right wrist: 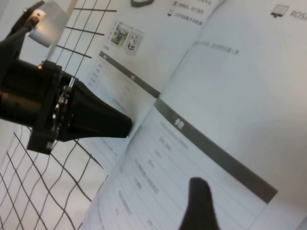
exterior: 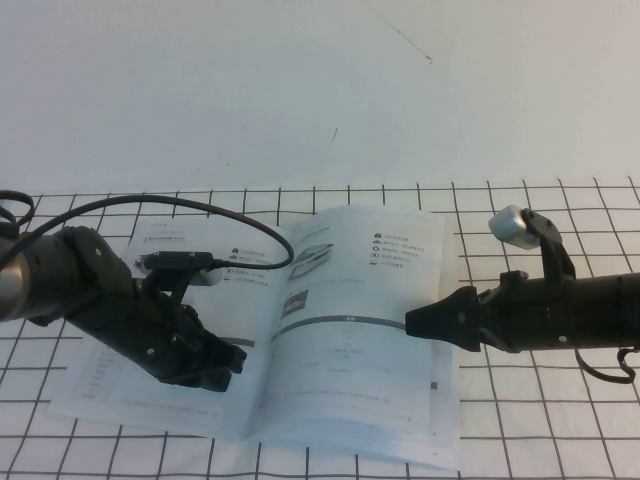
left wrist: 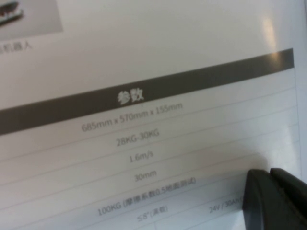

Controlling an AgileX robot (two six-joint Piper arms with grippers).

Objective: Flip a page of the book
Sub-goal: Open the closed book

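Book: the book lies open across the lower middle of the high view, on a white surface ruled with a black grid. Both sides show small product photos, icon lists and a dark bar above a table of fine print.

Page: the page is the right-hand leaf, filling the centre and lower right of the high view. It bows up from the spine rather than lying flat, and its lower edge runs down to the lower right of the frame.

Left claw: the left claw sits at lower left of centre in the high view, low over the left-hand side of the book, next to the spine. Its dark fingers show at the lower right of the left wrist view, pressed together with no gap, against the printed table beneath the dark bar. The claw is clenched, with nothing seen gripped between the fingers.

Right claw: the right claw comes in from the right of the high view, with its tip over the right-hand part of the page, at the level of the dark bar. In the high view the fingers meet in one closed point. One dark fingertip shows at the bottom centre of the right wrist view, over the page's table. Whether paper is pinched there I cannot tell.

Cable: a black cable loops from the left arm over the upper left of the book.
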